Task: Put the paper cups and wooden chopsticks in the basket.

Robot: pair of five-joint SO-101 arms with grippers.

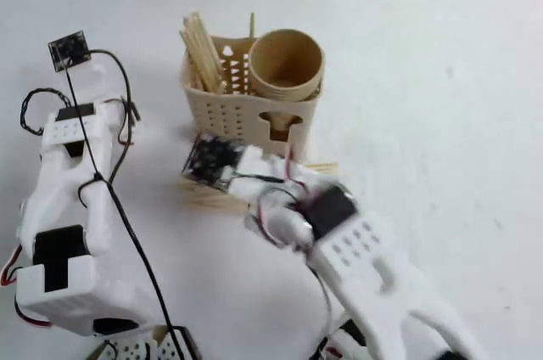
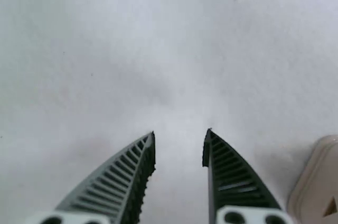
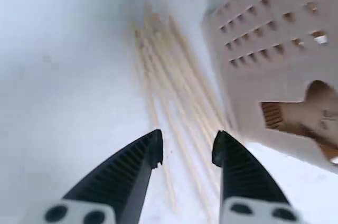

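**Left arm** (image 1: 72, 199): folded at 9 o'clock of the counter (image 1: 441, 122), well apart from the loose sticks; probably placed there to stay out of the other arm's way

**Left jaws**: parted a moderate way, holding nothing, over bare counter, with a corner of the basket (image 2: 317, 182) near one tip

**Standing chopsticks** (image 1: 202, 50): upright bundle in the 9 o'clock compartment of the basket (image 1: 246, 114), fanned against its wall; judged delivered

**Basket**: at 12 o'clock of the counter, with perforated walls and a handle cut-out in the near wall; within reach of both arms, by the look of it

**Paper cups** (image 1: 287, 63): nested stack, mouth up, in the basket's 3 o'clock compartment; judged done

**Loose chopsticks** (image 1: 208, 199): lying flat on the counter at 6 o'clock of the basket, just beside the near wall and roughly along it; seen close as a sheaf (image 3: 174, 86) beside the perforated wall (image 3: 274, 55); judged the last part of the task to do

**Right arm** (image 1: 356, 250): stretched in from 5 o'clock, wrist above the loose sheaf

**Right jaws**: parted to a middling gap, empty, tips poised above the sticks with several running through the gap; apparently lined up to straddle and pinch

**Caution**: thin sticks lying flat and close to the wall, likely to scatter or slip
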